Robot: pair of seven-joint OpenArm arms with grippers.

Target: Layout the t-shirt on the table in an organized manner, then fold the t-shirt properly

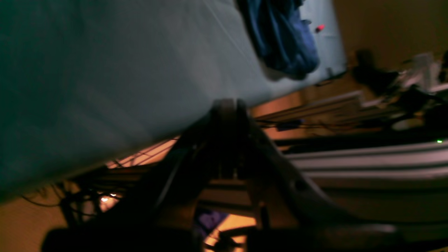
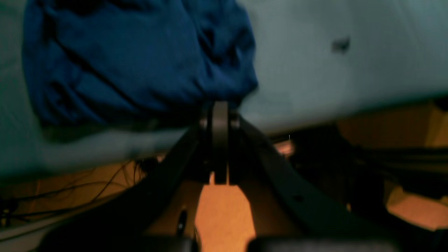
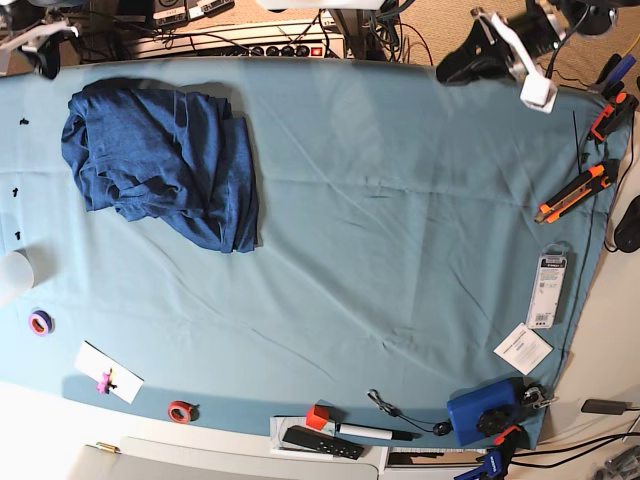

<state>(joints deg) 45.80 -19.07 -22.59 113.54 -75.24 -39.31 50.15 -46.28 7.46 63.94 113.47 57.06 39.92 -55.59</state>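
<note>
Along the near edge of the table (image 3: 400, 250) lie a red tape roll (image 3: 181, 411), a black remote (image 3: 320, 442) and a blue box (image 3: 482, 410). Farther back on the left, the t-shirt (image 3: 165, 160) sits crumpled in a heap on the teal cloth, near the far left corner. At the far edge, the right gripper (image 2: 219, 115) is closed and empty just beside the heap. The left gripper (image 1: 227, 108), closed on nothing, hangs at the far right corner, well apart from the shirt.
</note>
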